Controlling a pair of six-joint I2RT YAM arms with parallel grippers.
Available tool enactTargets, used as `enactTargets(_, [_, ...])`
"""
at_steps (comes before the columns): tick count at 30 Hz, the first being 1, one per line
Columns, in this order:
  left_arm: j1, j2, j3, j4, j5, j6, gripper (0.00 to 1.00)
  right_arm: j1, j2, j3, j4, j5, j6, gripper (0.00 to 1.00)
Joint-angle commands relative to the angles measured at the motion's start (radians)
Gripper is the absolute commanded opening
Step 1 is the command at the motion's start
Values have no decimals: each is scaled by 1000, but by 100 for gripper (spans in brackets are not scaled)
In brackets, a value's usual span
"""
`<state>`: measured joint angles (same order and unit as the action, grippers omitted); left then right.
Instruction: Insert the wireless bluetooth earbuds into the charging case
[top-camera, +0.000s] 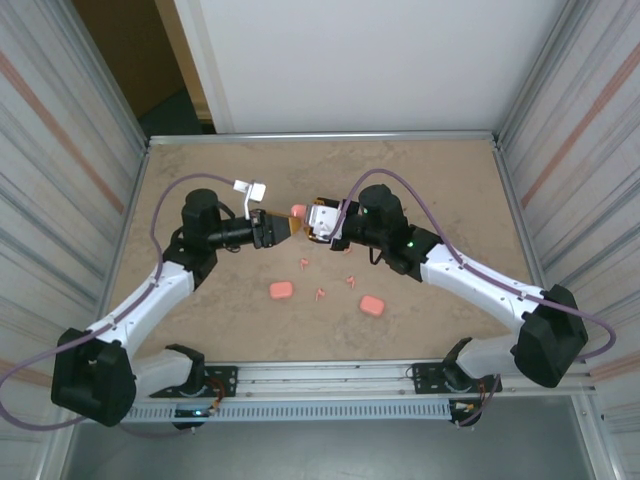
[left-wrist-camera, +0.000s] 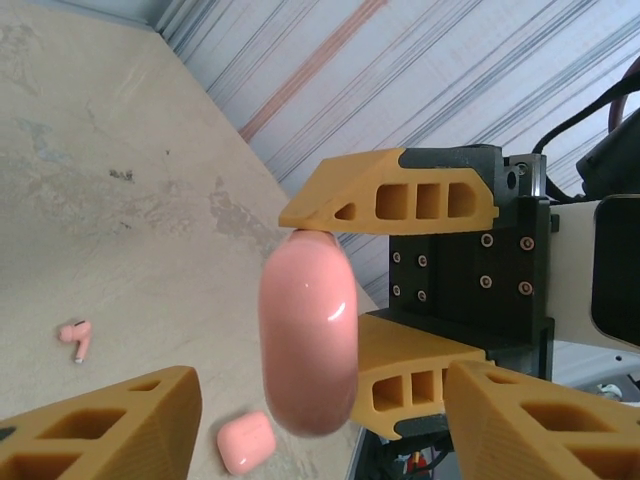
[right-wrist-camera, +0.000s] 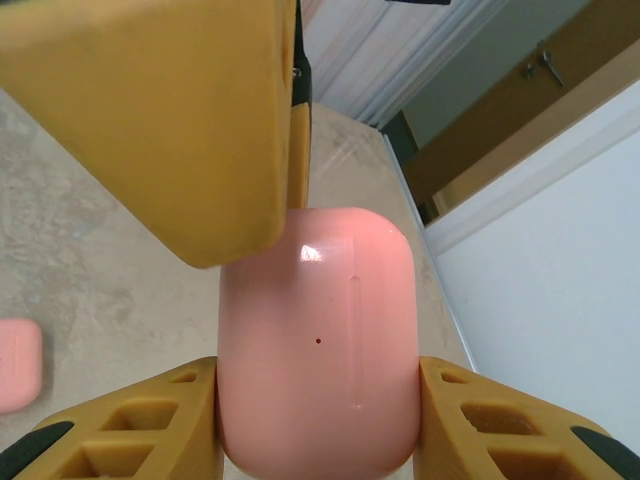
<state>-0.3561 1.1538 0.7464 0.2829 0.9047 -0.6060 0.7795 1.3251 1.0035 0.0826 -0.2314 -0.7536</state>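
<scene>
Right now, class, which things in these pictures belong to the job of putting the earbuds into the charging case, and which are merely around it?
Job in hand:
- charging case, held in the right tool
- left tool, open, at the case
- loose earbuds on the table
- two more pink cases

Just around:
- corrugated side walls
- white back panel
- front rail

Over the middle of the tan marbled tabletop (top-camera: 440, 190), the left gripper (top-camera: 283, 228) and the right gripper (top-camera: 314, 226) are found tip to tip, and a rounded salmon-pink plastic case (top-camera: 297, 211) is seen right between them. Nearer the bases, tiny salmon-pink plastic earbuds (top-camera: 304, 263) are scattered, flanked by a second pink case (top-camera: 281, 290) on the left and a third pink case (top-camera: 372, 305) on the right.
</scene>
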Motion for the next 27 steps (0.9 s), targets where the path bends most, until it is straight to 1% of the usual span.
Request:
enactTargets(1, [-12,6,26,39,-1,12,60,10,-24,-7,26,6,-10,38])
enactTargets(5, [-16,17,27,52,-1,6,54,10,-15,-3,28,6,-10,38])
enactTargets(8, [-21,25,27,63,-1,3,51,13,-11,1,28,7,-8,38])
enactTargets(22, [-34,55,36,79,3,0,27,15,3,4,28,16,1,38])
enactTargets(27, [-33,50,31,82,2,4,16,6,2,2,5,5,34,44])
